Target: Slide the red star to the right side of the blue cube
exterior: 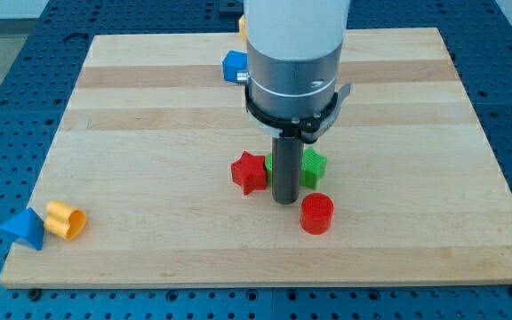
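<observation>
The red star (249, 172) lies on the wooden board near the middle. The blue cube (235, 66) sits near the view's top, partly hidden behind the arm's white and grey body (293, 62). My tip (284, 201) rests on the board just to the right of the red star, close to it; I cannot tell whether it touches. A green block (311, 166) is right behind the rod, partly hidden by it. A red cylinder (316, 214) stands just to the lower right of my tip.
A yellow block (65, 220) lies at the board's lower left with a blue triangular block (23, 228) beside it at the board's edge. An orange block (242, 25) peeks out at the view's top behind the arm. The board (149, 133) lies on a blue perforated table.
</observation>
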Robot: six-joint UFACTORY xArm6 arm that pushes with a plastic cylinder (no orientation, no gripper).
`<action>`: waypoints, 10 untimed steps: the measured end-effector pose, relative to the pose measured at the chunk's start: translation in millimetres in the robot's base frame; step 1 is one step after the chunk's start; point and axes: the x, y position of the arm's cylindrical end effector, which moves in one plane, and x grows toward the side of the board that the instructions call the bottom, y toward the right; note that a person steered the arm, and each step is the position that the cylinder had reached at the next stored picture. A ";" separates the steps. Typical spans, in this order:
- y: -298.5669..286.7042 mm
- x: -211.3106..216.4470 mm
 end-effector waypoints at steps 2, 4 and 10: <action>-55.2 5.4; -57.1 -27.5; -26.7 -73.7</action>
